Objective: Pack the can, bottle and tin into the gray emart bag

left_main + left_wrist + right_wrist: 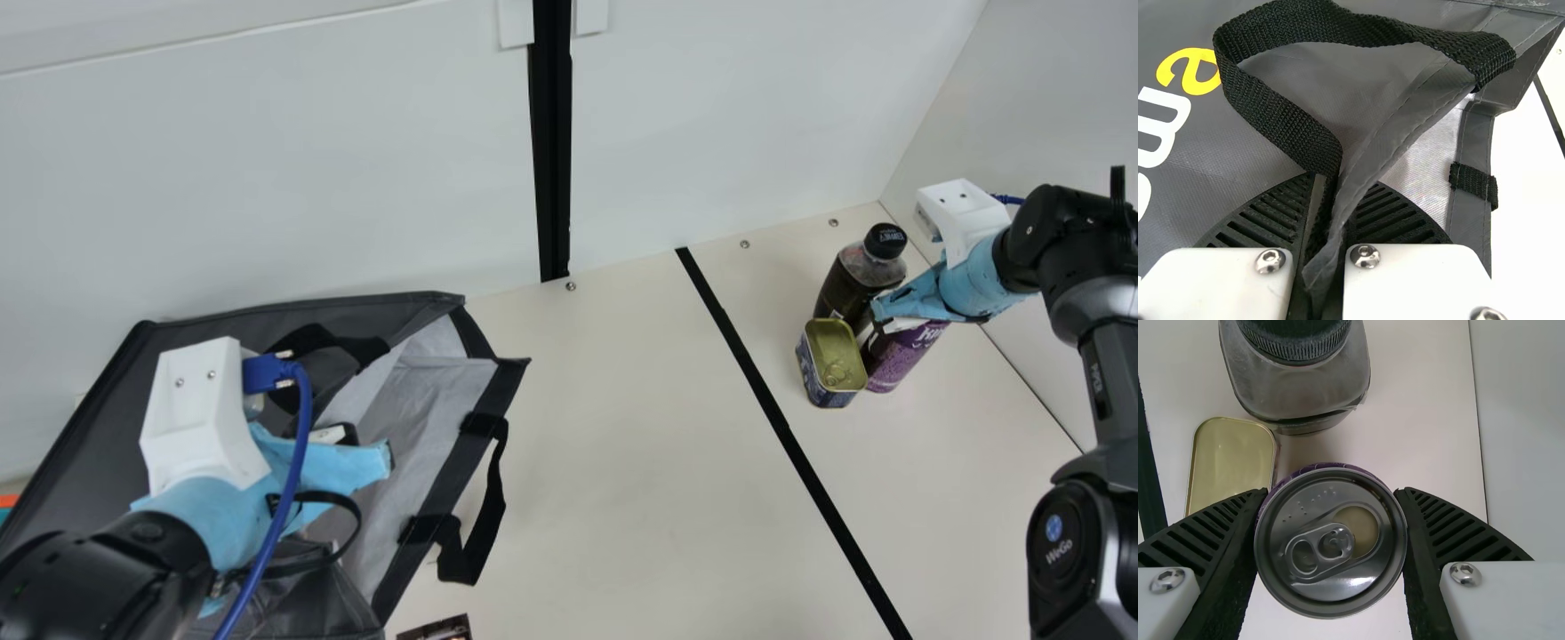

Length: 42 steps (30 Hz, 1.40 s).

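In the main view my left gripper (366, 452) is over the gray bag (89, 436), which lies at the left with its pale lining showing. The left wrist view has my left gripper (1325, 247) shut on the bag's gray edge (1368, 163), the black handle strap (1281, 123) running down between the fingers. At the right, my right gripper (878, 318) is at the top of the purple can (902, 357). Seen from its wrist, the right gripper (1331, 543) is shut on the can (1331, 587). The dark bottle (845, 286) and open-looking gold-topped tin (833, 351) stand beside it.
A black line (782, 427) crosses the table (622, 444) between bag and items. Behind rises a white wall (311, 178), with another wall at the right near my right arm. A dark printed item (437, 629) lies at the front edge beside the bag.
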### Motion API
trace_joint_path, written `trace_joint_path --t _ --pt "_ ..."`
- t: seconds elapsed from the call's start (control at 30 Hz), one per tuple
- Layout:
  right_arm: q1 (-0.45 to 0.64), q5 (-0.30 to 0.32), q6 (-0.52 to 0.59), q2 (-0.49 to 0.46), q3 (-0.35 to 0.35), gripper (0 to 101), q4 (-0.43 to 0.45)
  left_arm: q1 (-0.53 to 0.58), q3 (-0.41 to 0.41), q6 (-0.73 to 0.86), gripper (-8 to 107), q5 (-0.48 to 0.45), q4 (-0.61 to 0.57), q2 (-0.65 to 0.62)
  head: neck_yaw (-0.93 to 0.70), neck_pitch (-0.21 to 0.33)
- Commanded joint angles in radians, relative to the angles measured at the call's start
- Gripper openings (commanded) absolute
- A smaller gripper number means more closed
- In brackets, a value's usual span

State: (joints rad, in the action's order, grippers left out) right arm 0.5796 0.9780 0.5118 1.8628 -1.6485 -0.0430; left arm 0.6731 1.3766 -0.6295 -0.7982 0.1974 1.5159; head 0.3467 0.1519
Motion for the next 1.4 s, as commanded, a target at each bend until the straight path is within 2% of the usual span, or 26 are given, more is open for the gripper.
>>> trace_joint_path --t 0.0,0.43,0.9,1.37 --pt "0.002 0.008 -0.001 -0.004 0.004 0 0.006 0.0 0.0 0.0 10 0.0 0.0 0.0 0.002 0.023" --pt "0.014 0.004 0.014 -0.087 0.049 0 0.001 0.0 0.0 0.0 10 0.0 0.0 0.0 0.002 0.023" --pt "0.017 0.014 0.03 -0.244 0.14 0 -0.019 0.0 0.0 0.0 10 0.0 0.0 0.0 0.002 0.023" --pt "-0.025 0.043 0.013 -0.405 0.23 0 -0.024 0.0 0.0 0.0 10 0.0 0.0 0.0 0.002 0.023"
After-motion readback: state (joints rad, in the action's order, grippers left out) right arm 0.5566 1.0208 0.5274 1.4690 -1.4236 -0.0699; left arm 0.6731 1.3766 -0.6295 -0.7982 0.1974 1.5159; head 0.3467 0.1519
